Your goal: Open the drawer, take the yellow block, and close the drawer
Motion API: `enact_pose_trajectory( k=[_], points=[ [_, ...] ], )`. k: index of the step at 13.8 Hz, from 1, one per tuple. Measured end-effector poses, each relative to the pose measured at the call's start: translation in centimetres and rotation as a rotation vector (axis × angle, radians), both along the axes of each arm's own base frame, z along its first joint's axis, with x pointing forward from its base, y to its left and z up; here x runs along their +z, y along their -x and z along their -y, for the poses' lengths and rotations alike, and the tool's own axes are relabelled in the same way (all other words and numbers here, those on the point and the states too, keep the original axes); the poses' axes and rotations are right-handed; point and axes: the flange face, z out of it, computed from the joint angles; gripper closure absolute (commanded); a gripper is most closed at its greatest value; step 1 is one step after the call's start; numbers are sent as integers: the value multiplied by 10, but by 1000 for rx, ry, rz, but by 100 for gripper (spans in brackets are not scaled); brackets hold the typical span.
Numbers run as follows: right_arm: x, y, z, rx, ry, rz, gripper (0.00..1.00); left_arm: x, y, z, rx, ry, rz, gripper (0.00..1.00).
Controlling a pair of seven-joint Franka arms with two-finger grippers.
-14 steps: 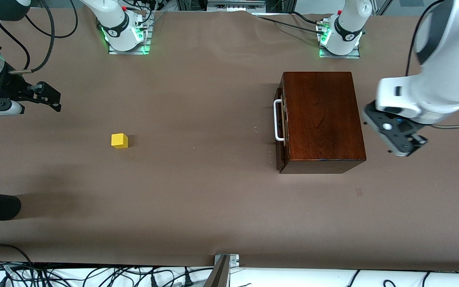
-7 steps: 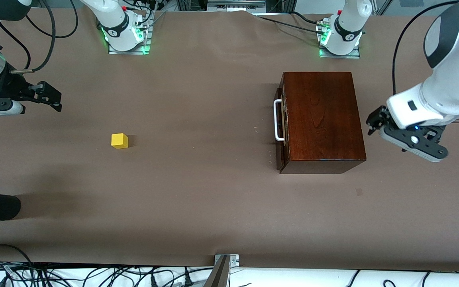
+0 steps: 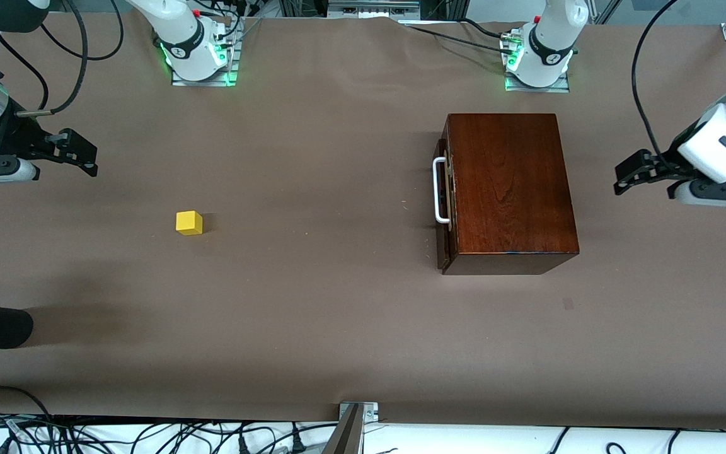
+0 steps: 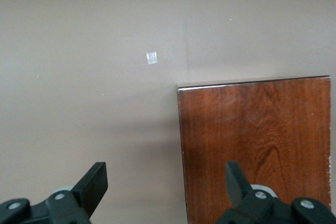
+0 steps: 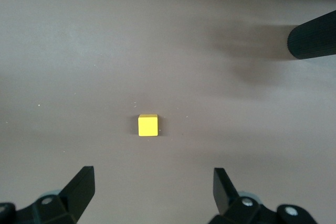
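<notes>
Drawer [image 3: 443,211] and yellow block [image 3: 189,222] both look finished with, so your step now is a clean retreat. Start at your left claw [image 3: 629,173]: its fingers stand wide apart with nothing between them, and it hangs over the bare surface [image 3: 338,315] just off the wooden box [image 3: 509,189] at the left arm's end. Lift it clear without swinging toward the box, so the white handle [image 3: 440,190] is not nudged. Your right claw [image 3: 82,153] is likewise spread wide and empty, waiting over the right arm's end; leave it parked.

Moving outward, the drawer sits pushed into the box, perhaps standing a hair proud of the front, so check it before you call it shut. The block rests alone on the surface toward the right arm's end, well apart from the box and nearer the front camera than the right claw.
</notes>
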Motion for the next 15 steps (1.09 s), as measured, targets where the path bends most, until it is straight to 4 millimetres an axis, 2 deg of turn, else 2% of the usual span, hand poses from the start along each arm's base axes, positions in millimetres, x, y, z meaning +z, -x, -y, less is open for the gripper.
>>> enact_pose_trajectory(
  k=[2,4,15],
  points=[
    [0,0,0,0,0,0,0,-13,11,-2,22,0,5,0],
    [0,0,0,0,0,0,0,-17,18,1,28,-1,5,0],
    [0,0,0,0,0,0,0,-6,26,17,24,-2,26,0]
  ],
)
